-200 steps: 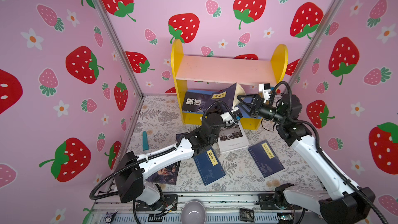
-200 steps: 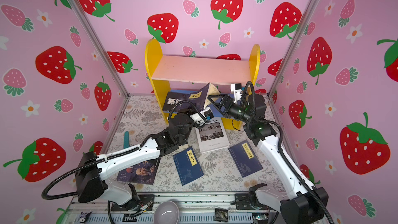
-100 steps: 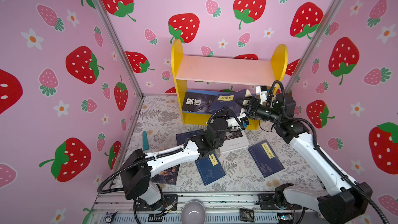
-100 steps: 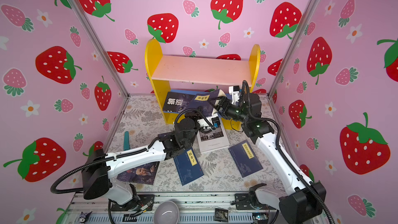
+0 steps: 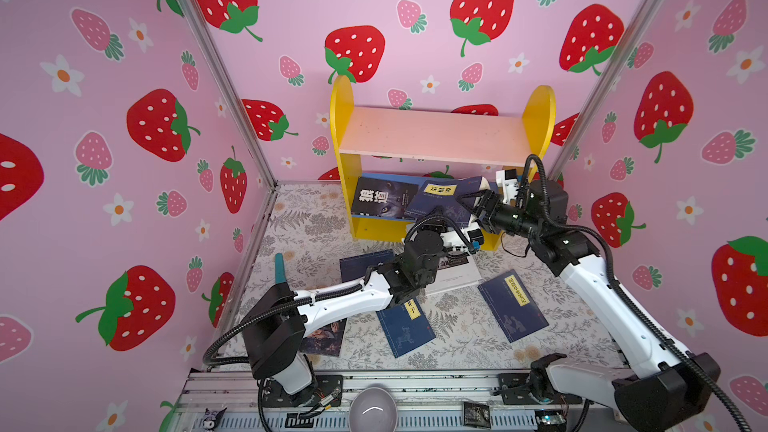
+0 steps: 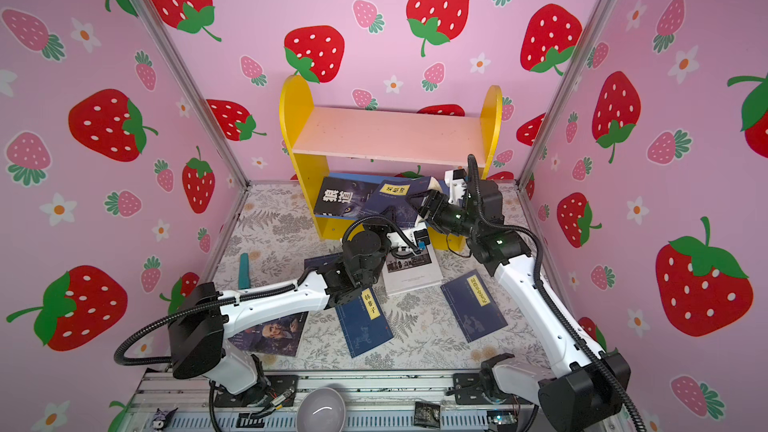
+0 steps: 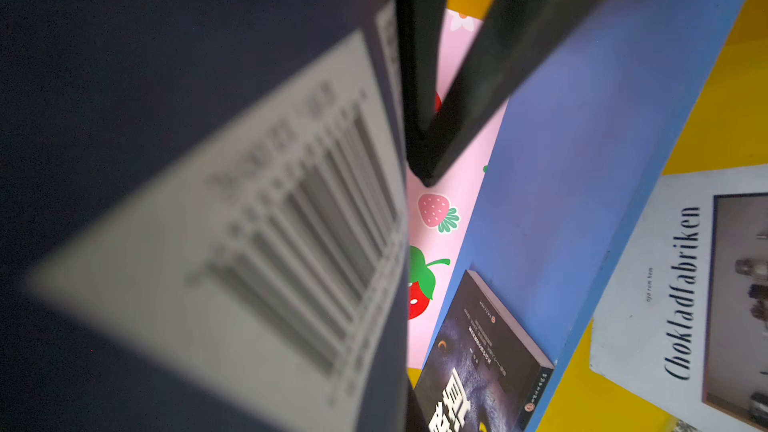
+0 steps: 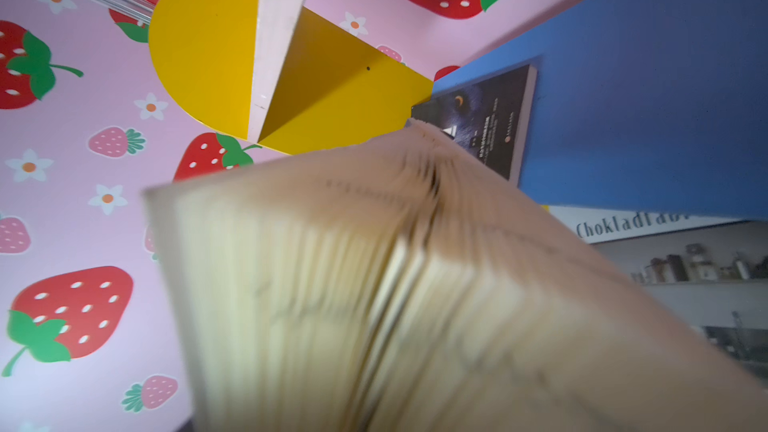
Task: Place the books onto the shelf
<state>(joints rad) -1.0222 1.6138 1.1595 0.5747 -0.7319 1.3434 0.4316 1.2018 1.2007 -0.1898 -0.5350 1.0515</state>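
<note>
The shelf [image 5: 432, 135] stands at the back wall. On its blue lower board [image 7: 582, 160] the black wolf-eye book [image 5: 382, 201] leans, and a navy book [image 5: 440, 199] with a yellow label rests against it. My left gripper [image 7: 405, 417] is shut on this navy book's lower edge, mostly hidden in both top views. My right gripper [image 5: 471, 203] straddles the book's page edge [image 8: 374, 263], fingers apart. The white Chokladfabriken book [image 5: 457, 274], three navy books [image 5: 511, 305] [image 5: 407, 326] [image 5: 361, 263] and the portrait book [image 6: 270, 334] lie on the floor.
A teal tool [image 5: 279, 268] lies near the left wall. A grey bowl [image 5: 372, 411] and a small black packet [image 5: 476, 413] sit on the front rail. Strawberry walls close in on three sides. The shelf's pink upper board [image 6: 390, 135] is bare.
The navy book has tipped from nearly upright down onto the wolf-eye book. My right gripper has pushed in to its page edge and its jaws have narrowed. The left arm has moved a little to the right.
</note>
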